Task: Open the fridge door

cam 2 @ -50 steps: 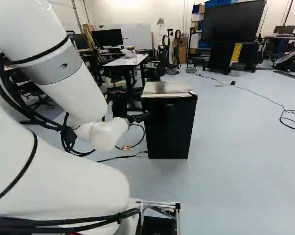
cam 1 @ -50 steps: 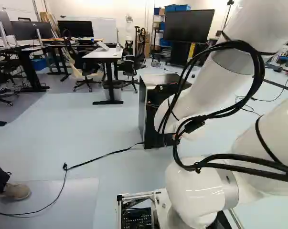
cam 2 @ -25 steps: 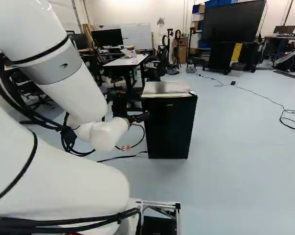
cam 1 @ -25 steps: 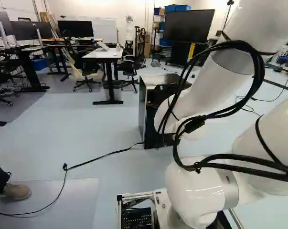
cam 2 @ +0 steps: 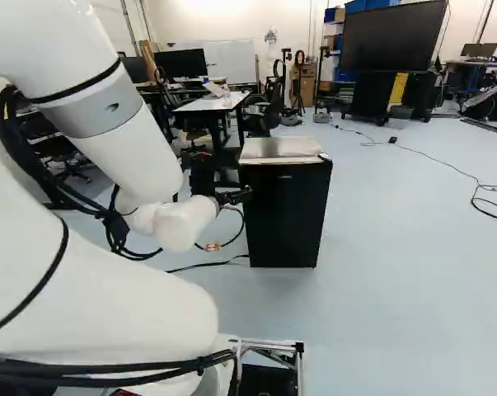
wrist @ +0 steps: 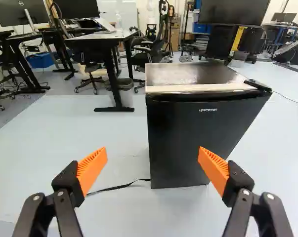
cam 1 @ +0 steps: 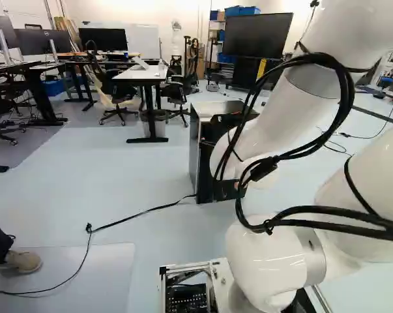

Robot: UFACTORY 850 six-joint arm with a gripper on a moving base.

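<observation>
The wide-spread gripper [cam 2: 248,195] faces the fridge door [wrist: 188,140], floor [wrist: 114,133] flanking both edges

A robotics lab with office furniture is surrounding the tool [cam 2: 234,196]. Behind the tool, a white robot arm [cam 2: 120,153] is reaching out above a frame of exposed electronics [cam 1: 186,298]. Ahead and to the tool's left, a white tabletop [wrist: 102,36], a black monitor [wrist: 20,12] and an office chair [cam 1: 113,88] are standing like workstations. Far ahead of the tool, a whiteboard [cam 2: 232,62] is lining the wall, blue bins [cam 1: 242,10] are sitting on shelves, and a large screen [cam 2: 392,37] is facing the room. Lower than the tool, a black cable [cam 1: 163,207] is trailing across the pale floor [cam 1: 118,163].
</observation>
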